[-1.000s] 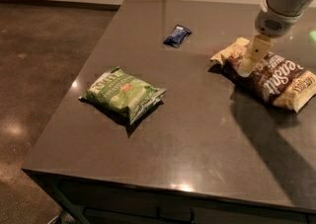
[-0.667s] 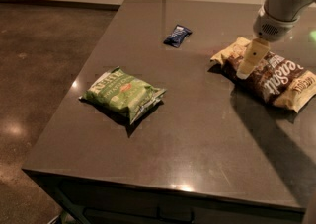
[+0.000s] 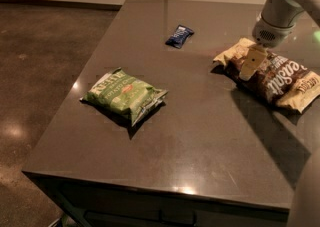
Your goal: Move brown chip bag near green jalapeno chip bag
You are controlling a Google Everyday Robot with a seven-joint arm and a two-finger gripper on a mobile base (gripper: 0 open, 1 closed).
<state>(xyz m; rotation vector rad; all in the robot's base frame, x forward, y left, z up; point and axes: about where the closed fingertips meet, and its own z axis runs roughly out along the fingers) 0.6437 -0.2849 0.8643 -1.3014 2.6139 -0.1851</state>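
So far little of the task shows as done. On the dark grey, smooth-topped bench point(image 3: 200, 146), the large crinkled dark brown chip bag with tan-yellow ends and white script lettering point(image 3: 282, 78) lies flat towards 2 o'clock from the bench's middle, close to the right edge. The pillow-shaped bright green jalapeno chip bag with white block lettering point(image 3: 124, 93) lies at about 9 o'clock, near the left edge. The two bags are well apart, with a broad stretch of bare bench top between them, so the carry itself has not begun. What is left, as I judge it, is the whole of the move: getting a firm hold of the brown bag, taking it across towards 9 o'clock and setting it down just beside the green one.

Next, the claw point(image 3: 249, 63): it hangs at the brown bag's near-left end, at roughly 9 o'clock on the bag, with its pale tan tip low over the crinkled foil or resting on it; I cannot tell which. Whether the claw is open or closed, and whether it has any hold of the bag, I cannot tell either.

Smallest of all, a little dark blue wrapper point(image 3: 179, 36) sits at 12 o'clock, well apart from both bags and the claw.
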